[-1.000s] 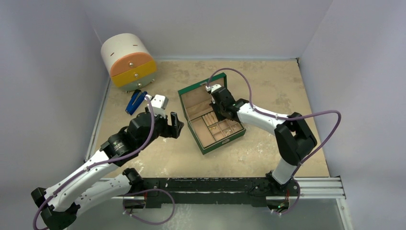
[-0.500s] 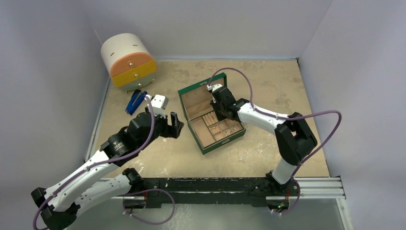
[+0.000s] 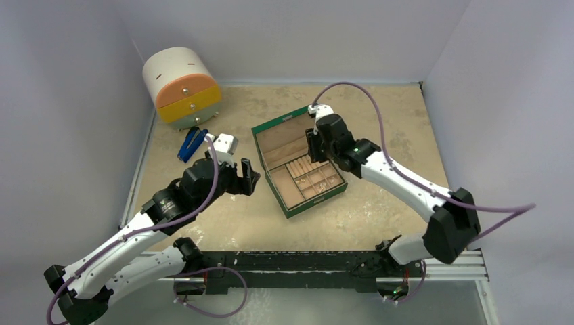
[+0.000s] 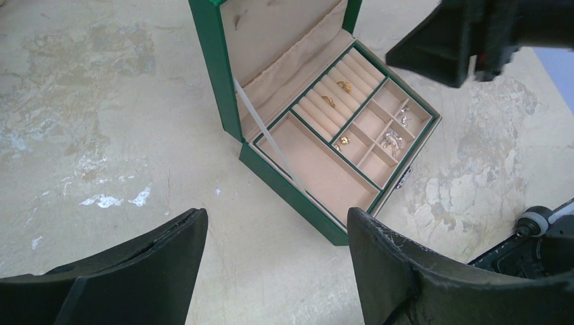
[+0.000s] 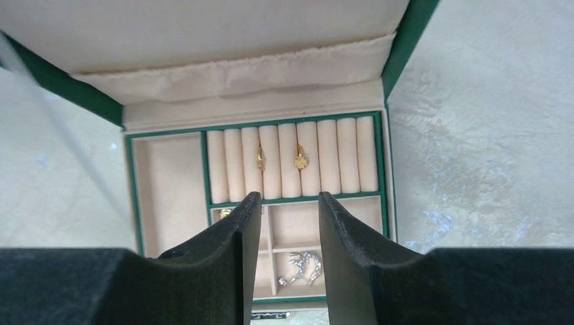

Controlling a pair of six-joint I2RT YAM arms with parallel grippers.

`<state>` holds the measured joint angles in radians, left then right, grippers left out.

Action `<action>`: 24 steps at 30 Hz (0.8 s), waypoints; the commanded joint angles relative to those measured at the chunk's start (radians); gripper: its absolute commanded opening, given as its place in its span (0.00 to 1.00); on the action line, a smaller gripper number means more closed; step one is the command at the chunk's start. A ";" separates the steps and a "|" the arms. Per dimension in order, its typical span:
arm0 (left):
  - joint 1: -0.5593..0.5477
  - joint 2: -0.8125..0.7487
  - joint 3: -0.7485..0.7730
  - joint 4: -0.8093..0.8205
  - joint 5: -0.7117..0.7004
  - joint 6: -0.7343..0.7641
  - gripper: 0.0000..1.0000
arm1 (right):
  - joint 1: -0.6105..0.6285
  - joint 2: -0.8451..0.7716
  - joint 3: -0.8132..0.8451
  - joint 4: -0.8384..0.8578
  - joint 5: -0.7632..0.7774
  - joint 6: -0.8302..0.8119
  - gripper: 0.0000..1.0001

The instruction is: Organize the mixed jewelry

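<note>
The green jewelry box [image 3: 290, 207] lies open mid-table, its lid [image 3: 276, 137] leaning back. Two gold rings [image 5: 260, 158] [image 5: 300, 160] sit in the ring rolls. A small gold piece [image 5: 225, 212] and sparkly silver earrings [image 5: 301, 267] lie in the small compartments. The left wrist view also shows the gold rings [image 4: 329, 101] and silver pieces [image 4: 390, 141]. My right gripper [image 5: 290, 196] hovers above the box's far side [image 3: 313, 147], open and holding nothing. My left gripper [image 4: 277, 213] is open over bare table left of the box [image 3: 248, 173].
A round white drawer unit [image 3: 181, 87] with orange and yellow drawers stands at the back left. A blue-handled tool [image 3: 189, 143] lies in front of it. Walls close in the left, back and right sides. A rail [image 3: 325, 261] runs along the near edge.
My right gripper has opened and risen, moving almost straight up from the box's compartments. The left arm has not moved.
</note>
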<state>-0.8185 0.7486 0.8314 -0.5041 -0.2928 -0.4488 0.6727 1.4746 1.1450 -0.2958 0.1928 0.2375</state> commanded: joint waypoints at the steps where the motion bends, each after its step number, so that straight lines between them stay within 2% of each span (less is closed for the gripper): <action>1: 0.005 -0.009 0.022 0.013 -0.025 0.014 0.75 | -0.003 -0.136 0.009 -0.018 0.041 0.052 0.40; 8: 0.005 -0.016 0.026 0.025 -0.071 -0.003 0.77 | -0.004 -0.336 -0.062 -0.028 0.119 0.102 0.42; 12: 0.006 0.006 0.059 0.011 -0.156 -0.019 0.80 | -0.004 -0.451 -0.133 -0.036 0.153 0.140 0.43; 18: 0.004 0.068 0.148 0.007 -0.255 0.009 0.81 | -0.003 -0.576 -0.246 -0.087 0.217 0.235 0.45; 22: 0.005 0.159 0.262 0.021 -0.333 0.057 0.83 | -0.004 -0.658 -0.312 -0.126 0.230 0.293 0.52; 24: 0.005 0.233 0.342 0.008 -0.359 0.106 0.75 | -0.003 -0.702 -0.339 -0.126 0.216 0.304 0.53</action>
<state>-0.8185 0.8806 1.0134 -0.5282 -0.5476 -0.4324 0.6727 0.8478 0.8433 -0.4007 0.3775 0.4713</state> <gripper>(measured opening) 0.809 0.520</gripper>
